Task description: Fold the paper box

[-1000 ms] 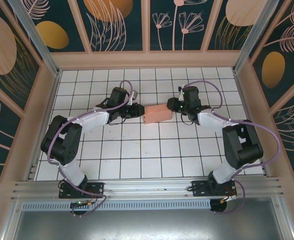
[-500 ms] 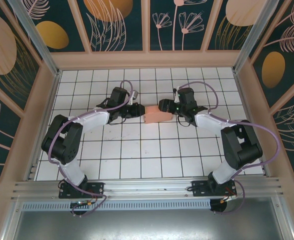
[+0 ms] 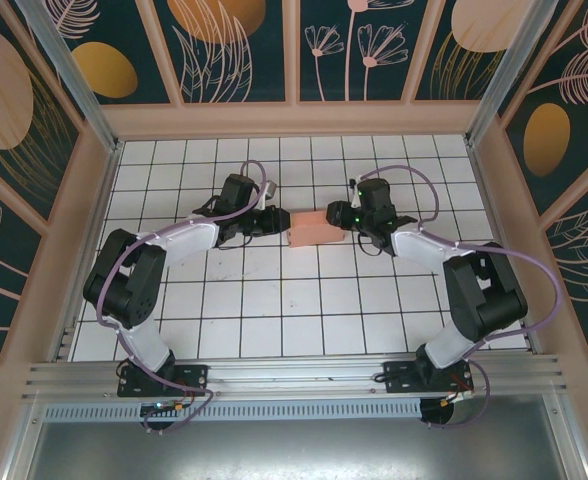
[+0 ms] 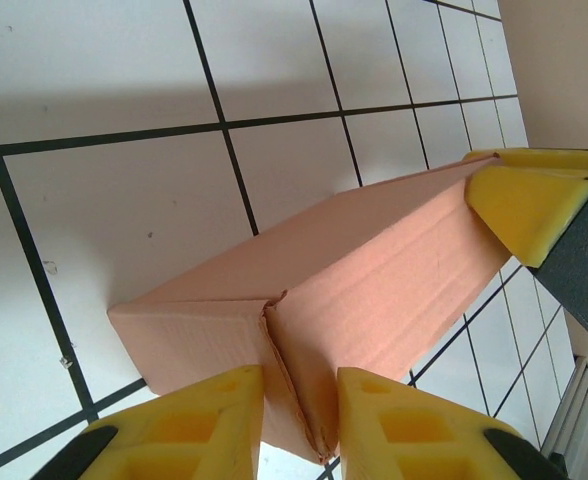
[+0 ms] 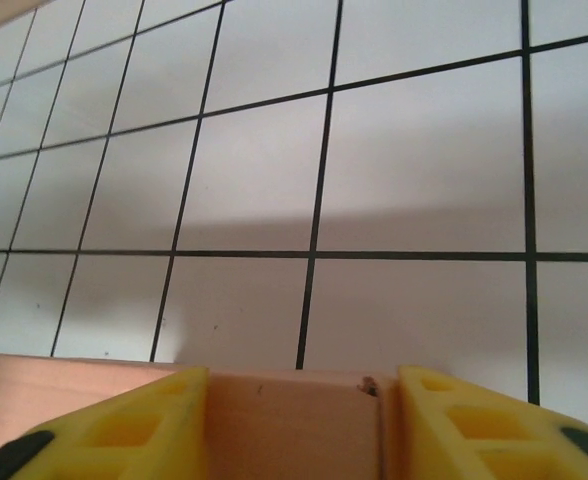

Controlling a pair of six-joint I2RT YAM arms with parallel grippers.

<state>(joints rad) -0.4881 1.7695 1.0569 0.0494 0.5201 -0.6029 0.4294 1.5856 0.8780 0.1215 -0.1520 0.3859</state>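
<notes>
Overhead, the paper box [image 3: 312, 226] lies between both arms. Up close, the left fingers [image 4: 219, 420] pinch its end seam. The right fingers [image 5: 124, 435] straddle the other end; I cannot tell if they grip.

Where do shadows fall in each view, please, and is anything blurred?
Top external: even light, sharp, only faint shadows. Left wrist: the paper box is crisp, with a soft grey band on the tiles behind it. Right wrist: a broad soft shadow crosses the tiles beyond the box.
</notes>
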